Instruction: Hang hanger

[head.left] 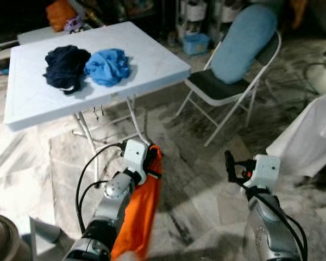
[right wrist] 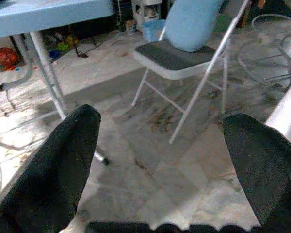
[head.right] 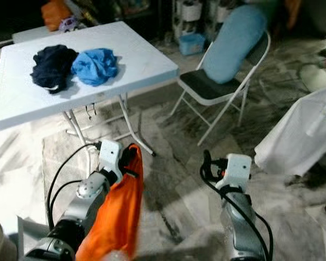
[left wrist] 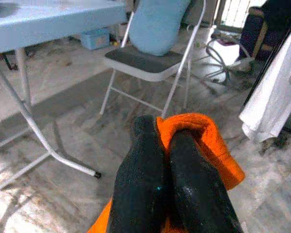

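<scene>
Orange garment (head.left: 138,217) hangs pinched in the raised left gripper (left wrist: 167,160); right gripper (right wrist: 160,160) spread wide

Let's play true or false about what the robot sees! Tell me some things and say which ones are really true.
1. The left end effector is shut on an orange cloth. True.
2. The right end effector holds a blue shirt. False: it is open and holds nothing.
3. Two bundles of clothes, a dark navy one and a bright blue one, lie on the white table. True.
4. The folding chair has nothing on it. False: a light blue cushion leans on its back.
5. The orange cloth lies on the table. False: it hangs from the left end effector.
</scene>
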